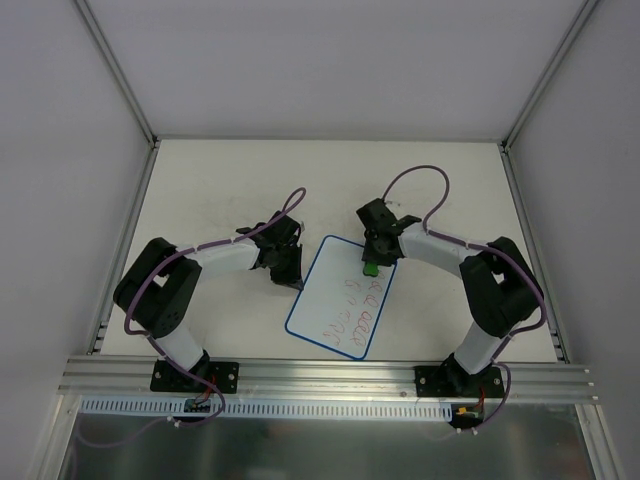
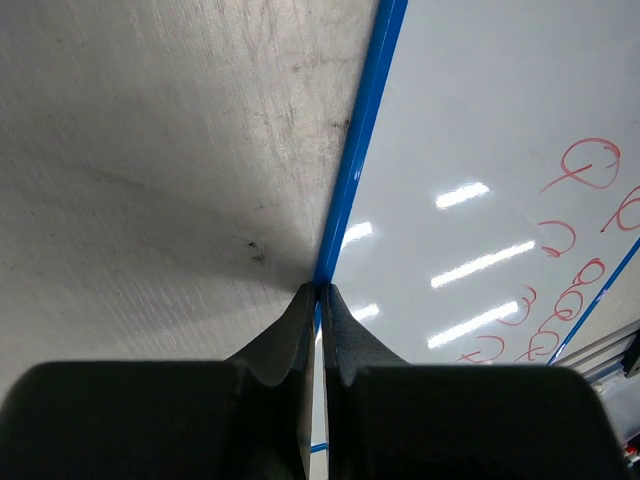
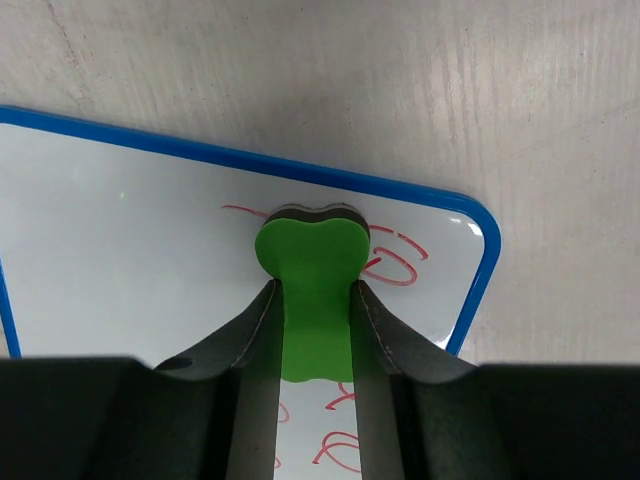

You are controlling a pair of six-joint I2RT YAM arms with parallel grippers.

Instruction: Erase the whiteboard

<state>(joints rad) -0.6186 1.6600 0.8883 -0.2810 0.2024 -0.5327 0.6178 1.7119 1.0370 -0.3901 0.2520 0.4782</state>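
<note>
The whiteboard lies tilted in the middle of the table, white with a blue rim and red scribbles down its right half. My right gripper is shut on the green bone-shaped eraser, whose dark felt end rests on the board near its far right corner, over red scribbles. My left gripper is shut, its tips pinched on the board's blue left rim. The board also shows in the left wrist view and the right wrist view.
The white tabletop is scuffed with grey smudges. Metal rails run along the left and right sides, and an aluminium bar crosses the near edge by the arm bases.
</note>
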